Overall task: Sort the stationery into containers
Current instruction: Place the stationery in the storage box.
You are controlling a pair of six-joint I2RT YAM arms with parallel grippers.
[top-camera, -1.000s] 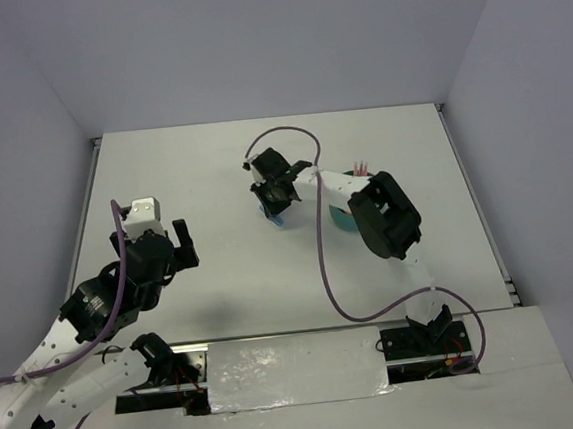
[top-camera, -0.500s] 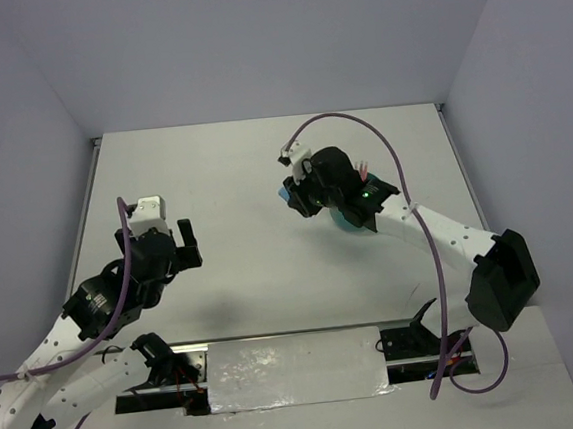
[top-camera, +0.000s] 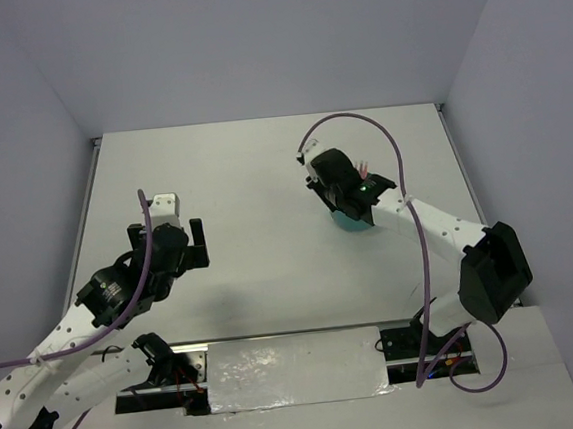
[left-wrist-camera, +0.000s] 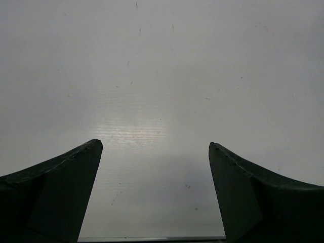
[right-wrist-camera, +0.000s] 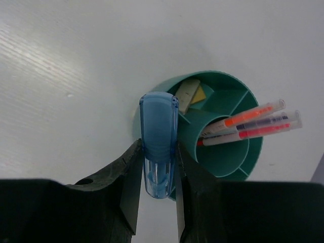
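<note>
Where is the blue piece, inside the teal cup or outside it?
Outside: the right gripper pinches the blue piece over the teal cup's rim.

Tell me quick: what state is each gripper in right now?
Left gripper: open, holding nothing.
Right gripper: closed on a blue oblong piece, above the teal cup.

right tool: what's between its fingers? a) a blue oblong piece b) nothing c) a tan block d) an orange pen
a: the right tool is closed on the blue piece at the edge of the cup, while the pens already sit inside the cup.
</note>
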